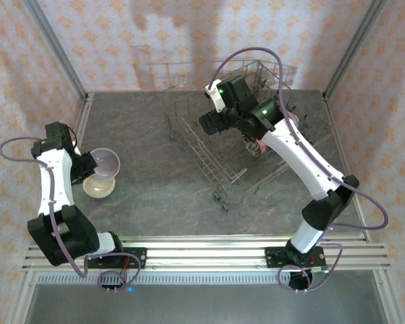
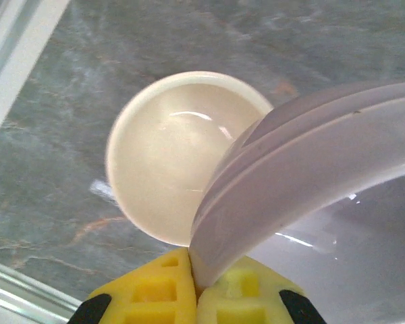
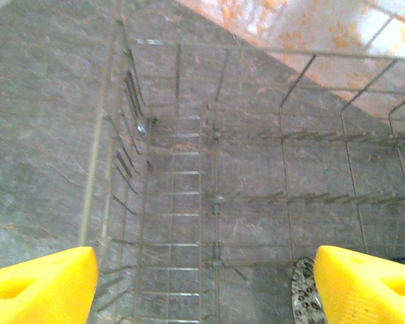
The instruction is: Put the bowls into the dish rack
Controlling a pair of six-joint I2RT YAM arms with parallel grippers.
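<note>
My left gripper (image 2: 196, 270) is shut on the rim of a pale mauve bowl (image 2: 310, 169), held tilted well above the table. Under it a cream-white bowl (image 2: 169, 155) sits upright on the table. From above, the mauve bowl (image 1: 102, 163) hangs over the cream bowl (image 1: 98, 186) at the left. The grey wire dish rack (image 1: 206, 158) stands at the centre right. My right gripper (image 1: 212, 123) hovers over the rack's left part, open, with nothing between its fingers (image 3: 40, 280). A dark patterned bowl (image 3: 304, 290) peeks in by the right finger. A red-pink bowl (image 1: 256, 145) stands in the rack.
Upright tines and tall grid walls (image 3: 216, 196) of the rack surround the right gripper. Metal frame rails (image 1: 81, 121) border the table at left and right. Bare grey tabletop (image 1: 155, 182) lies between the cream bowl and the rack.
</note>
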